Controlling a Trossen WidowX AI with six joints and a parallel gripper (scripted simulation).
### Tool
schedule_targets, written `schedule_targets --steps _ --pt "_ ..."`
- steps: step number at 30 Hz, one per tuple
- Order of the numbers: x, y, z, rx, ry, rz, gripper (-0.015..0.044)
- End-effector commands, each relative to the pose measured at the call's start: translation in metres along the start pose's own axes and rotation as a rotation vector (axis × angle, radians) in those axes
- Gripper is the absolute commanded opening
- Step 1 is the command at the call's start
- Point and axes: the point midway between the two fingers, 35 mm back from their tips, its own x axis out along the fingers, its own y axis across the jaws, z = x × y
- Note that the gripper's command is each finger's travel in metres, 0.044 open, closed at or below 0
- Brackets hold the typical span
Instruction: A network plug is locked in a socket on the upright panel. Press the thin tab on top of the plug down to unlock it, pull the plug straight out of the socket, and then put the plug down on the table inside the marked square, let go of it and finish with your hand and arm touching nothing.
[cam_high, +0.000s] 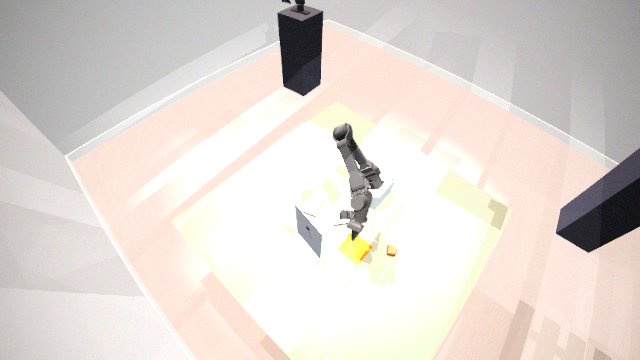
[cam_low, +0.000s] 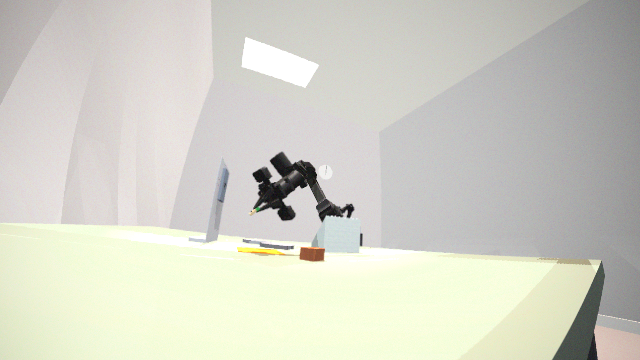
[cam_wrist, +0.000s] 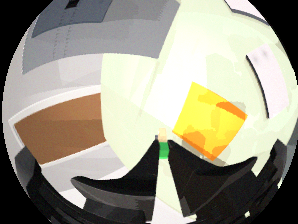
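Observation:
My gripper (cam_high: 353, 238) (cam_low: 256, 210) (cam_wrist: 162, 143) is shut on the network plug, tilted downward and raised above the table. The plug's green body (cam_wrist: 164, 150) shows between the fingertips in the wrist view, with its tan end pointing away from the hand; it also shows small in the exterior view (cam_low: 253, 212). The upright grey panel (cam_high: 314, 242) (cam_low: 215, 215) (cam_wrist: 140, 35) stands apart from the plug, its dark socket hole (cam_high: 308, 228) (cam_wrist: 72, 4) visible and empty. The yellow marked square (cam_high: 356, 250) (cam_low: 256, 250) (cam_wrist: 207, 117) lies on the table below the gripper, off to the right in the wrist view.
A small red-brown block (cam_high: 391, 250) (cam_low: 312, 254) lies beyond the square, away from the panel. A pale blue box (cam_high: 382, 193) (cam_low: 342, 235) stands near the arm. Flat thin items (cam_high: 314, 205) (cam_low: 276, 246) (cam_wrist: 270, 82) lie between the arm's base and the square.

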Motion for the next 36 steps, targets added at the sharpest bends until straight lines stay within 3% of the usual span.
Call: schedule_targets --steps 1,10,36 --pt "0.006 -0.008 -0.008 -0.011 -0.012 -0.061 0.0" --pt "0.014 -0.026 -0.02 -0.04 -0.048 -0.18 0.0" --pt "0.041 -0.051 -0.018 -0.041 -0.049 -0.183 0.0"
